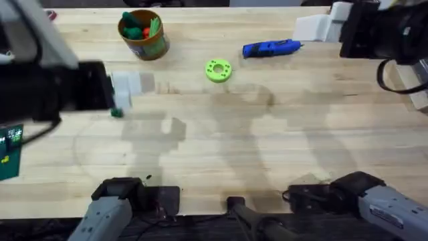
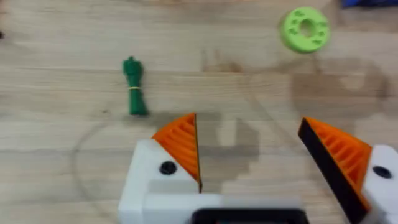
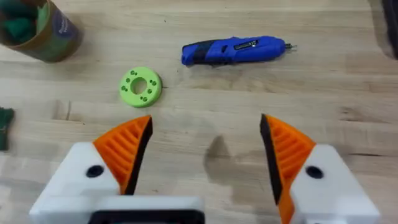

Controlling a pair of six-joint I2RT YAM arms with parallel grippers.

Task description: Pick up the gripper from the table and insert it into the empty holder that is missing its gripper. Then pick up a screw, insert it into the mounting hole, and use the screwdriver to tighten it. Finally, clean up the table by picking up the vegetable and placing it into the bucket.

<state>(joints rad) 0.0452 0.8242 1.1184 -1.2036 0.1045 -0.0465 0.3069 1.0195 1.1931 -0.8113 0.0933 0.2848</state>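
Observation:
The dark green vegetable (image 1: 117, 112) lies on the wood at the left, just in front of my left gripper (image 1: 132, 87). In the left wrist view the vegetable (image 2: 134, 93) rests beyond and to one side of my open left gripper (image 2: 249, 124), which holds nothing. The blue screwdriver (image 1: 271, 48) lies at the back, right of centre. My right gripper (image 1: 319, 28) hovers beside it, open and empty (image 3: 205, 121), with the screwdriver (image 3: 233, 50) ahead. The bucket (image 1: 142, 33) stands at the back left with green and red items inside. The loose gripper, the holder and the screw are out of view.
A lime-green ring (image 1: 218, 70) lies between the bucket and the screwdriver, also seen as the ring (image 2: 305, 28) and the ring (image 3: 140, 86). The bucket (image 3: 37, 28) sits far off in the right wrist view. A green circuit board (image 1: 10, 150) is at the left edge.

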